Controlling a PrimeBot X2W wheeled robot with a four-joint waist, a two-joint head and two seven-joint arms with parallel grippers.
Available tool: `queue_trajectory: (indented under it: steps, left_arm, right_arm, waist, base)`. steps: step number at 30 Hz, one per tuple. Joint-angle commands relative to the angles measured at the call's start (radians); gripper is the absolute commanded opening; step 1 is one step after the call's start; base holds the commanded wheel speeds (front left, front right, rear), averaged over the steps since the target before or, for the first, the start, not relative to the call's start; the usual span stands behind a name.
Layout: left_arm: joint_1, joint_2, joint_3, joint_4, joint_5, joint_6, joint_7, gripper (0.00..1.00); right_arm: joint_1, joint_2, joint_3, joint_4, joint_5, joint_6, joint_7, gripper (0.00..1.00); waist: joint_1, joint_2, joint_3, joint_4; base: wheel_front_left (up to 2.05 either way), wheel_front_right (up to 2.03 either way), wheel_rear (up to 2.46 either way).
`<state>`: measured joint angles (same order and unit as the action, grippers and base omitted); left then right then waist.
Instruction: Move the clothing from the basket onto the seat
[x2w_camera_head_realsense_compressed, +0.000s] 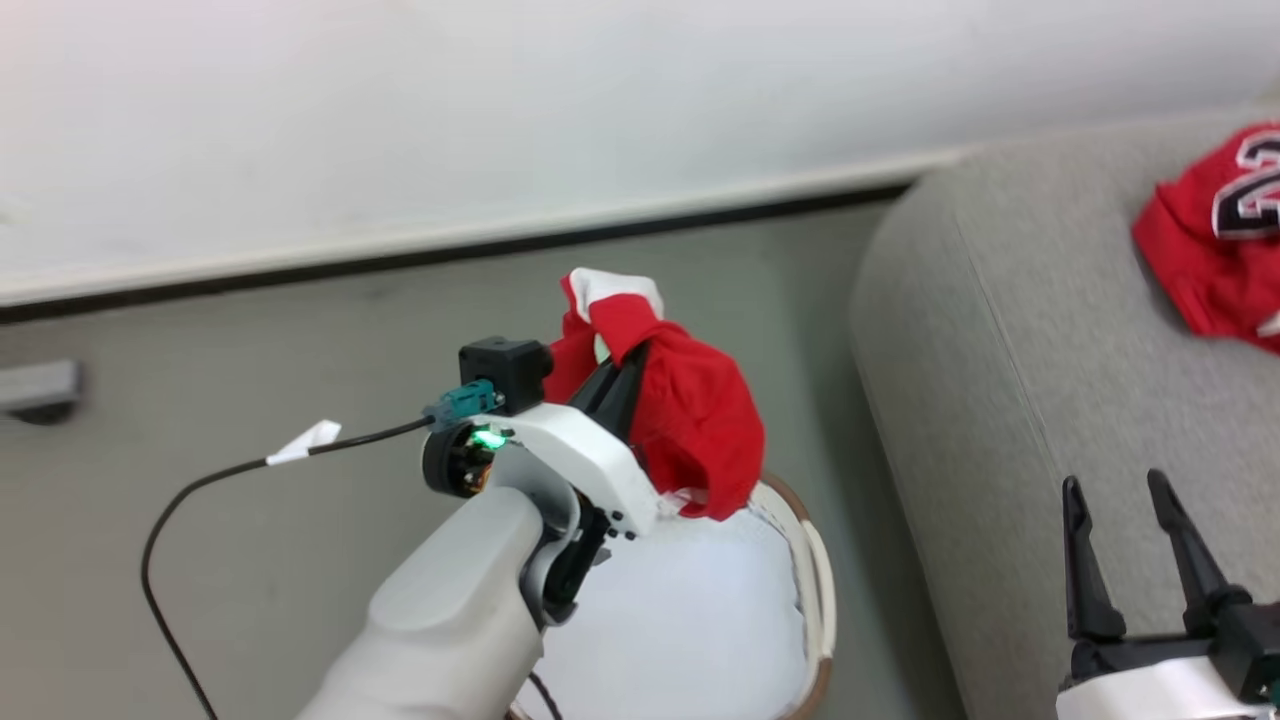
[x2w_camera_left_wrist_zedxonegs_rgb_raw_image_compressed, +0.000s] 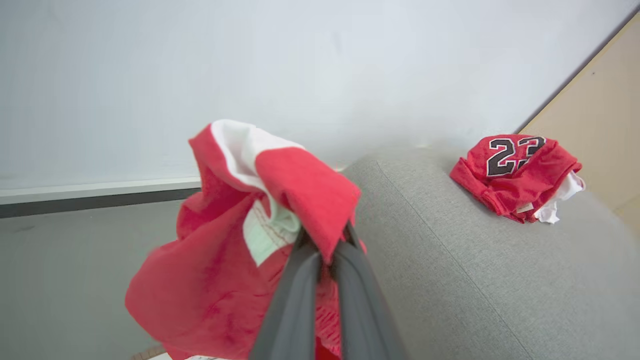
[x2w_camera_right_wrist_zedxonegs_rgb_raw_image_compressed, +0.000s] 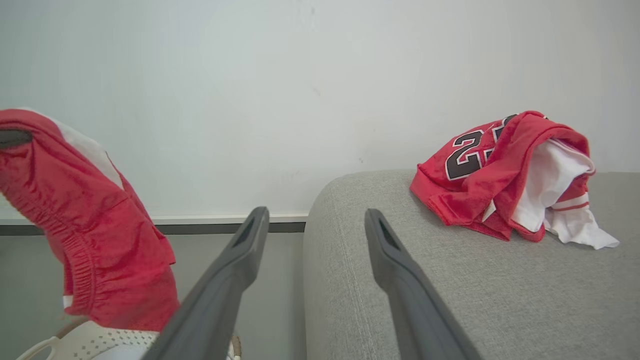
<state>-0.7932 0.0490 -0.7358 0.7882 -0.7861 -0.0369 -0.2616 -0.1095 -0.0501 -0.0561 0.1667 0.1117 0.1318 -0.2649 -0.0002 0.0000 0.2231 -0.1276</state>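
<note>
My left gripper (x2w_camera_head_realsense_compressed: 628, 362) is shut on the red shorts (x2w_camera_head_realsense_compressed: 690, 410), which hang bunched above the cream-white basket (x2w_camera_head_realsense_compressed: 815, 590). Along its fingers the left wrist view shows the shorts (x2w_camera_left_wrist_zedxonegs_rgb_raw_image_compressed: 240, 250) draped over the shut tips of the left gripper (x2w_camera_left_wrist_zedxonegs_rgb_raw_image_compressed: 325, 240). The red jersey (x2w_camera_head_realsense_compressed: 1220, 240) with the black-and-white "23" lies crumpled on the grey seat (x2w_camera_head_realsense_compressed: 1000, 350), also clear as the jersey (x2w_camera_right_wrist_zedxonegs_rgb_raw_image_compressed: 505, 175) in the right wrist view. My right gripper (x2w_camera_head_realsense_compressed: 1117, 492) stands open over the seat's front part, nothing between its fingers; the right gripper (x2w_camera_right_wrist_zedxonegs_rgb_raw_image_compressed: 316, 217) points at the seat (x2w_camera_right_wrist_zedxonegs_rgb_raw_image_compressed: 450, 280) edge.
A black cable (x2w_camera_head_realsense_compressed: 200, 490) with a white tag loops from my left wrist over the grey floor (x2w_camera_head_realsense_compressed: 250, 330). A white wall with a dark skirting strip (x2w_camera_head_realsense_compressed: 450, 255) runs behind. The basket stands on the floor close to the seat's left side.
</note>
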Motion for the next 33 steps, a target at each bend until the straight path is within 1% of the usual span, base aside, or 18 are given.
queue_trajectory:
  steps: [1,5,10,19,23,26,30,33]
  left_arm:
    - [0.018,0.005,0.003,-0.029,0.003,0.009,-0.004,0.00]
    - [0.031,0.022,0.020,-0.124,0.009,0.032,-0.004,0.00]
    - [0.043,0.042,0.032,-0.256,0.012,0.072,0.004,0.00]
    - [0.066,0.120,0.054,-0.476,0.021,0.155,0.065,0.00]
    - [0.086,0.149,0.061,-0.545,0.017,0.181,0.089,0.00]
    - [0.093,0.160,0.064,-0.575,0.016,0.191,0.099,0.00]
    - [0.105,0.177,0.068,-0.619,0.016,0.211,0.108,0.00]
    - [0.109,0.182,0.068,-0.643,0.019,0.221,0.111,0.00]
  right_arm:
    - [0.022,-0.002,0.000,0.007,-0.003,-0.002,0.001,1.00]
    - [0.051,-0.002,0.010,0.016,-0.001,-0.002,0.001,1.00]
    - [0.090,-0.002,0.011,0.025,-0.001,-0.002,0.001,1.00]
    - [0.126,-0.002,0.034,0.031,0.007,-0.002,0.001,1.00]
    - [0.138,-0.002,0.046,0.028,0.014,-0.002,0.001,1.00]
    - [0.140,-0.002,0.056,0.026,0.012,-0.002,0.001,1.00]
    - [0.138,-0.002,0.086,0.012,-0.013,-0.002,0.001,1.00]
    - [0.125,-0.017,0.122,-0.004,-0.040,-0.002,0.001,1.00]
  waist:
    - [0.0002,0.0000,-0.085,0.073]
    - [0.0002,0.0000,-0.138,0.103]
    - [0.0002,0.0000,-0.195,0.135]
    - [0.0002,0.0000,-0.254,0.156]
    - [0.0002,0.0000,-0.269,0.161]
    - [0.0002,0.0000,-0.272,0.162]
    - [0.0002,0.0000,-0.274,0.163]
    - [0.0002,0.0000,-0.272,0.163]
  base:
    - [0.00,0.00,0.00]
    - [0.00,0.00,0.00]
    - [0.00,0.00,0.00]
    - [0.00,0.00,0.00]
    - [0.00,0.00,0.00]
    - [0.00,0.00,0.00]
    - [0.00,0.00,0.00]
    - [0.00,0.00,0.00]
